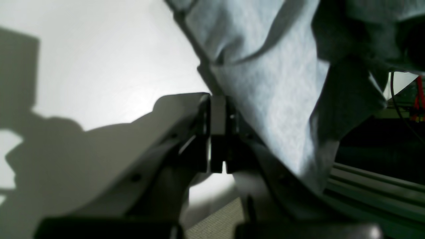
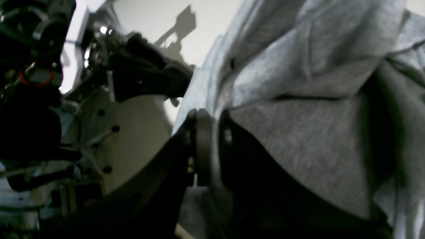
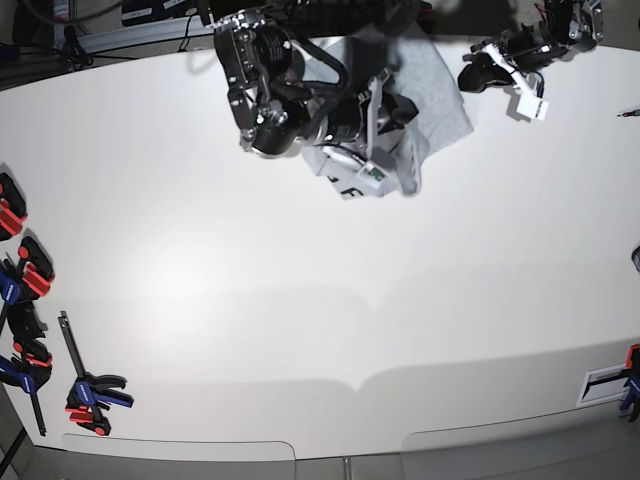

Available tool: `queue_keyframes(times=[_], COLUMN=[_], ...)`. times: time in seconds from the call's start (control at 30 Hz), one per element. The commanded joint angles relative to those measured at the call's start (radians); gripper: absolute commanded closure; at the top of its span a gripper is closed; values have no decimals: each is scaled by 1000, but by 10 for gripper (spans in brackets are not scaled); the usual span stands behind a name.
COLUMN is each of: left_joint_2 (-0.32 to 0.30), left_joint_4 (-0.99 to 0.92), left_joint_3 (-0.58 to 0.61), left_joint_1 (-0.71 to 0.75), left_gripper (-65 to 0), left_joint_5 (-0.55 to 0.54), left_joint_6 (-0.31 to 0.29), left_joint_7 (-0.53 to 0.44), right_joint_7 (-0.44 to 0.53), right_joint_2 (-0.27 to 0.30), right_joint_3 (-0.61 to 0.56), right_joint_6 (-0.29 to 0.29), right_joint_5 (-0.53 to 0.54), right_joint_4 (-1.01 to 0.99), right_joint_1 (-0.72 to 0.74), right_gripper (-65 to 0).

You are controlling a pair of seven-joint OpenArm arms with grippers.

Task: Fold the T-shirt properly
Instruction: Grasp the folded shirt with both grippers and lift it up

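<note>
Of the two claws, only the right (image 2: 207, 149) is clamped on the bunched shirt (image 3: 435, 95) hanging beside them; folding barely begun.

The T-shirt (image 3: 420, 95) hangs bunched over the table's (image 3: 300, 300) far edge, centre-right; clamps (image 3: 40, 330) lie along its near-left edge.

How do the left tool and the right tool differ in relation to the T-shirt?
The left tool is fully shut with the T-shirt's edge meeting its tips; the right tool is shut on a fold of it. In the base view the left tool sits beside the shirt, the right tool within the bunch. Both touch grey cloth.
</note>
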Motion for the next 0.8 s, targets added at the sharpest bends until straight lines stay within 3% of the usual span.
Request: queue_keyframes(times=[0.0,0.27,0.33,0.4,0.53,0.77], left_joint_2=[-11,-11,-11,-11,-11,-11], left_joint_4=[9,9,9,9,9,9], left_joint_3=[-4,-4,-4,-4,-4,-4], left_joint_1=[6,6,6,6,6,6], left_gripper=[0,0,0,0,0,0], left_joint_5=[-3,-2,-2,-2,-2,-2], left_joint_6=[-6,-6,-6,-6,-6,-6], left_joint_7=[-1,-1,-1,-1,-1,-1], right_joint_7=[20,21,21,20,14,18], right_joint_2=[-10,-10,-10,-10,-10,-10], right_joint_3=[-13,-41,-41,-42,-73,-222], right_joint_6=[-4,-4,-4,-4,-4,-3], right_joint_5=[26,26,32,64,121,121], right_joint_4=[18,18,18,18,18,18], right_joint_1=[13,13,13,13,13,13], right_gripper=[0,0,-85,-124,-124,-124])
